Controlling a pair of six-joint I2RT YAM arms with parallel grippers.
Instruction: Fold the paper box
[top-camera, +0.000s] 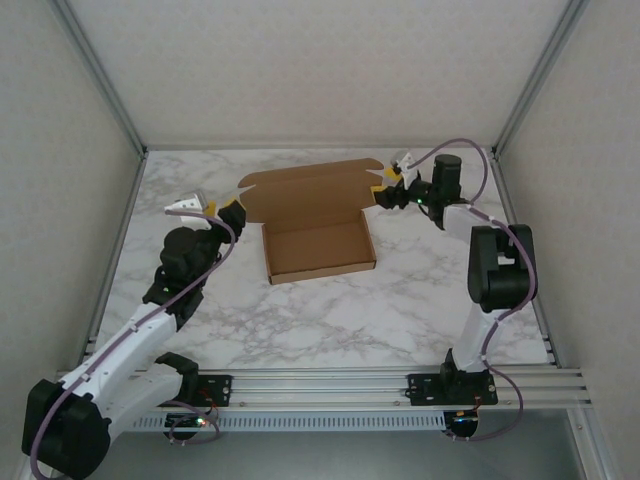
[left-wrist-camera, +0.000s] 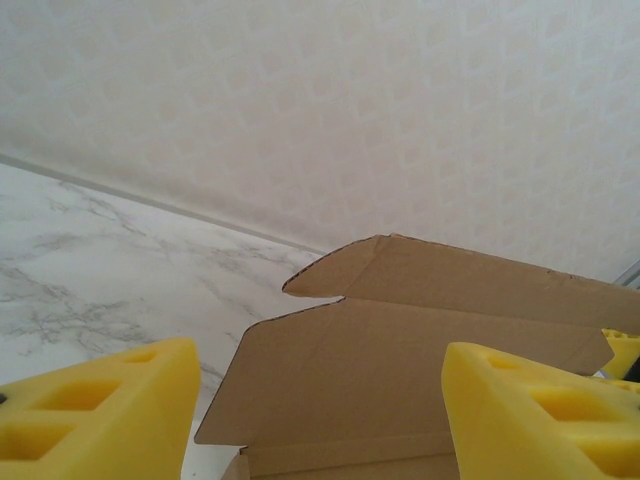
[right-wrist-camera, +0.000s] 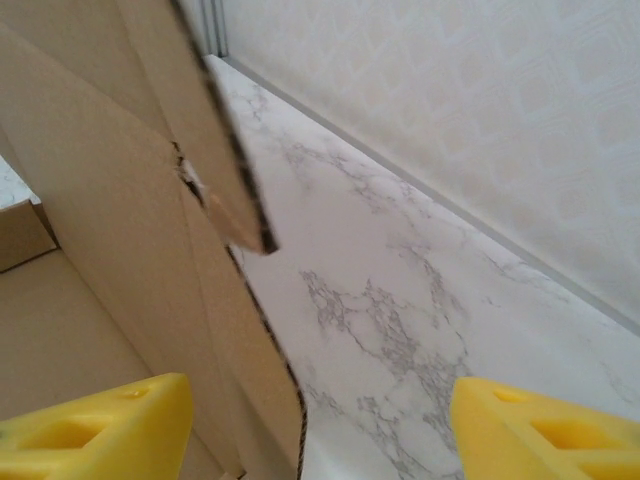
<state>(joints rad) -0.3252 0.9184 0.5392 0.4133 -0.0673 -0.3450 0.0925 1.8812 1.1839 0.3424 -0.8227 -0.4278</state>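
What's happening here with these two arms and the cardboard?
Two robot arms are folding a brown paper box on the marble table. Its tray is already formed, and the lid stands open at the far side. The left fingers and right fingers sit open at the lid's two ends, not clamped on it.

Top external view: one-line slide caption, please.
Open left gripper and right gripper flank a brown cardboard box on white marble table.
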